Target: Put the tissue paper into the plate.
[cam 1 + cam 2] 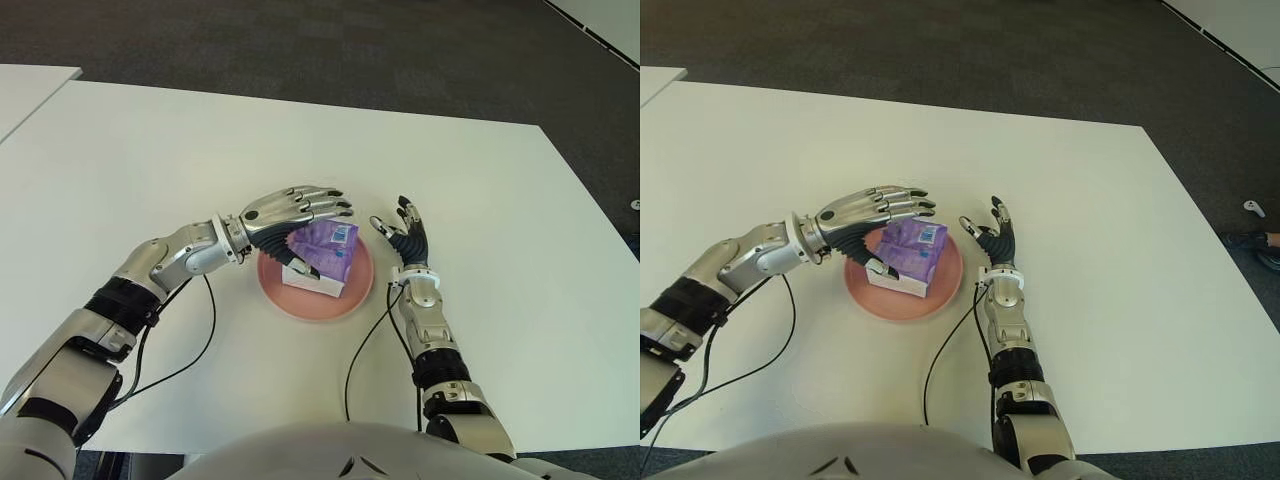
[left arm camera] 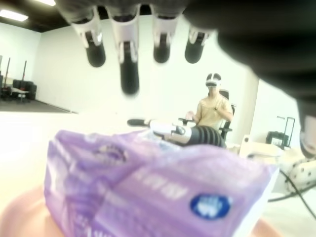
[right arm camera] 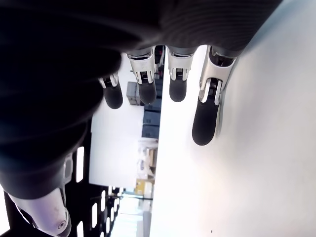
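Since the tissue pack (image 1: 325,255) already lies in the pink plate (image 1: 285,303), just beneath our left hand (image 1: 295,210) whose fingers (image 2: 129,74) hang extended and hold nothing, we judge it light, soft and slick-wrapped, best pinched across its short sides. Our right hand (image 1: 405,235) shows beside the plate on the surface (image 1: 480,200), its fingers spread. We see a blue round logo on the wrapper, its writing unreadable.

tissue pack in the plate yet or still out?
In. The tissue pack lies inside the pink plate. The left hand hovers just above it, fingers extended, not gripping. The right hand is open beside the plate's right side.
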Motion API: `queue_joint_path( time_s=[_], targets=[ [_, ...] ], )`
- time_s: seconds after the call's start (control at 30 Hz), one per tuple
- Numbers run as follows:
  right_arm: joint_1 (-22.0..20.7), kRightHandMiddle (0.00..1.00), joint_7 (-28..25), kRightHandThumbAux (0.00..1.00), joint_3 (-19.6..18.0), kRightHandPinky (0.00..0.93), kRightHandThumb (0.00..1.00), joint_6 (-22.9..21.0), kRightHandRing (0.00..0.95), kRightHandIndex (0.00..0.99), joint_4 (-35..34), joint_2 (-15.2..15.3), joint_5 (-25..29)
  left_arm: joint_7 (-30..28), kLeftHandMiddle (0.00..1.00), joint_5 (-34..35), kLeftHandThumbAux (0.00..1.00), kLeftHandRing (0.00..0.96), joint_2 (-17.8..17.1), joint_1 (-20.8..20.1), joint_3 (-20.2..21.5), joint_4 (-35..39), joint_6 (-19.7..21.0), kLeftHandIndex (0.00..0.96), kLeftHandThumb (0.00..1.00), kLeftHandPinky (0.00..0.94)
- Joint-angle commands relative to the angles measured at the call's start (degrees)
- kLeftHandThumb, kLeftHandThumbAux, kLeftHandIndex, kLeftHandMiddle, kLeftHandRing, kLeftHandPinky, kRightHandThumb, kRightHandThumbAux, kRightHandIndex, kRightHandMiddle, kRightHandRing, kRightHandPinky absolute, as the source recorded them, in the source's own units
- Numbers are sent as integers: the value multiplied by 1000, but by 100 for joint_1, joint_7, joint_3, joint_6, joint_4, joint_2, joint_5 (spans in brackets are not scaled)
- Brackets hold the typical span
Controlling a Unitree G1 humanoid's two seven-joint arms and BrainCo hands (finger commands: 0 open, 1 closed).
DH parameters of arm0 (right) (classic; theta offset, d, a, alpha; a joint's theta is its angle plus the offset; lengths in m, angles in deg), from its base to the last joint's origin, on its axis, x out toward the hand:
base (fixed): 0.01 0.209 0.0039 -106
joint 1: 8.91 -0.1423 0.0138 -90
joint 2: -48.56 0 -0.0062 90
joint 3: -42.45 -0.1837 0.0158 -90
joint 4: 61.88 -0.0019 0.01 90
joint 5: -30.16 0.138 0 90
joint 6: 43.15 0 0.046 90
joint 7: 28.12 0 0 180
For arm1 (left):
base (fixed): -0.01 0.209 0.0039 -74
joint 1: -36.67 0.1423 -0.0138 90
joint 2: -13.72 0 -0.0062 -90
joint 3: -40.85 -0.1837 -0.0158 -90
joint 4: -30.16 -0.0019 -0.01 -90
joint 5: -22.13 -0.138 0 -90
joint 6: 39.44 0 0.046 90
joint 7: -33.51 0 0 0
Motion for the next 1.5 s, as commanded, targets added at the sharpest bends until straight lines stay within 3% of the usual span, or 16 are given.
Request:
queue_joint_path(
  time_s=[0.03,0.17,0.43,0.5,0.63,0.83,1.0,1.33,1.5],
  targets=[
    [312,61,50,690,49,90,163,-519,44,112,231,-80,-51,-455,0,647,396,0,-71,124,248,221,77,0,3,0],
    [317,65,57,673,73,94,171,-593,50,106,169,-78,-84,-1126,0,1859,395,0,-111,74,559,440,299,0,34,0],
    [248,65,4,702,57,110,177,-659,57,83,199,-82,-33,-2497,0,4354,416,0,60,233,1006,641,1164,0,86,0],
    [238,65,-7,712,52,115,177,-647,59,79,216,-83,-21,-2593,0,4703,420,0,138,284,1153,711,1325,0,82,0],
    [218,64,-12,730,40,122,176,-591,64,71,260,-91,-5,-2340,0,5229,390,0,430,462,1563,1060,2023,0,48,0],
    [190,62,18,733,34,122,173,-561,65,67,307,-117,-9,-2011,0,5626,391,0,1008,498,2089,1101,2692,0,8,0],
    [179,62,36,728,24,125,181,-555,67,67,310,-138,-5,-1630,0,5580,456,0,1393,476,2497,987,2961,0,0,0],
    [189,60,-55,733,-5,119,174,-534,64,61,317,-101,28,-1028,0,4808,586,0,1778,708,2861,87,2550,0,0,0],
    [172,64,-30,740,-30,122,169,-539,68,64,353,-94,26,-580,0,4340,611,0,2136,1132,2826,-119,2249,0,0,0]
  ],
)
